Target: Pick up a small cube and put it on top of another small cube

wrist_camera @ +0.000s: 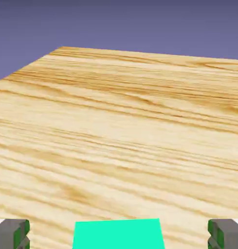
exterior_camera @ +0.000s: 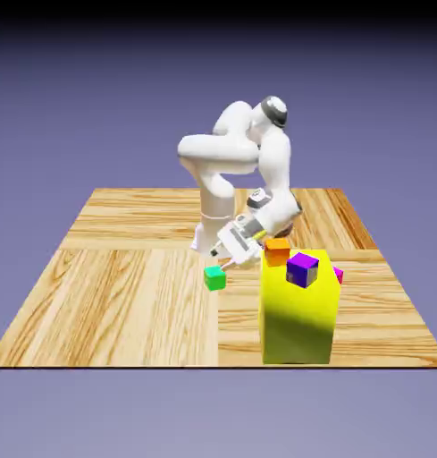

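The small bright green cube [exterior_camera: 214,278] lies on the wooden table [exterior_camera: 123,286], to the exterior view's left of the big yellow block [exterior_camera: 298,313]. My gripper [exterior_camera: 220,267] hangs tilted just over it and is open. In the hand view the green cube [wrist_camera: 117,234] sits at the bottom edge between the grey fingertips [wrist_camera: 11,233], with a wide gap on each side. The small orange cube [exterior_camera: 276,251] rests on the yellow block's top, at its far left corner.
A purple cube [exterior_camera: 302,268] also sits on the yellow block, close to the orange one. A magenta cube [exterior_camera: 338,274] peeks out behind the block's right side. Bare wood grain [wrist_camera: 120,121] fills the hand view ahead.
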